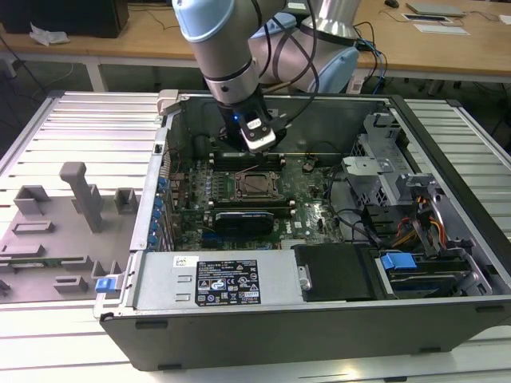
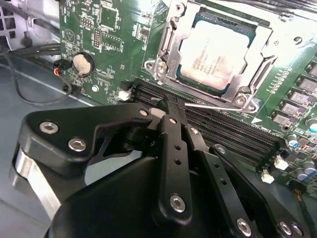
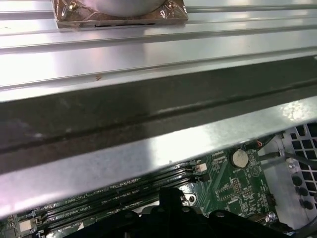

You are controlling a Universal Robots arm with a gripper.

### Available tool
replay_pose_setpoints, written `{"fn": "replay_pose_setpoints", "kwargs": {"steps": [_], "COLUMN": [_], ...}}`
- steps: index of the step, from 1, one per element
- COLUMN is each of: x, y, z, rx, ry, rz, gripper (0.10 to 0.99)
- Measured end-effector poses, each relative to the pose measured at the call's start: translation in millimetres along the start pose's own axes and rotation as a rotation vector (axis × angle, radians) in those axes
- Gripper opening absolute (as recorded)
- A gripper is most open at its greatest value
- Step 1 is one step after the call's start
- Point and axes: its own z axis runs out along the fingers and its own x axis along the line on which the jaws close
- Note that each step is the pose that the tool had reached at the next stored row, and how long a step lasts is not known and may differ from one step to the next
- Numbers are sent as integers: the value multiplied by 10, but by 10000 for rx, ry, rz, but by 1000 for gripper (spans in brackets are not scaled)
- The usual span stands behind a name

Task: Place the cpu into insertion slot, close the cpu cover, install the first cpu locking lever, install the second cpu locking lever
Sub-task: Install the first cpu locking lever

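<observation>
Aluminium slatted table [image 1: 80,120] carries an open black computer case [image 1: 263,335] lying on its side, with a grey plastic fixture tray [image 1: 56,239] just beside it on the exterior view's left. Silver-and-blue arm [image 1: 215,48] comes down from the far edge into the case. Green motherboard [image 2: 109,44] lies flat on the case floor. Black gripper [image 2: 167,106] sits low over the board at the far side of the socket; the exterior view puts it [image 1: 254,152] directly behind the socket. Fingers [image 2: 171,144] look pressed together into a single narrow tip. Tip is over the black memory slots [image 2: 233,134] that run alongside the socket. Cpu cover [image 2: 173,39] lies flat on the socket, its silvery frame around the chip. Cpu [image 2: 218,52] is seated in the socket, pale metal top showing through the cover's square opening, also seen as a small light square at mid-board [image 1: 254,186]. Thin bright wire lever [image 2: 223,110] runs along the socket edge nearest the gripper and ends at the fingertip; cannot tell whether the tip pinches it or only touches it. Round coin cell [image 2: 82,63] sits on the board apart from the socket, seen in both wrist views [image 3: 239,157].
</observation>
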Motion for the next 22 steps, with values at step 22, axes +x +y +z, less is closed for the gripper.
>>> {"fn": "replay_pose_setpoints", "kwargs": {"steps": [22], "x": [92], "y": [20], "z": [109], "rx": [199], "ry": [-143], "rz": [655], "gripper": [106]}}
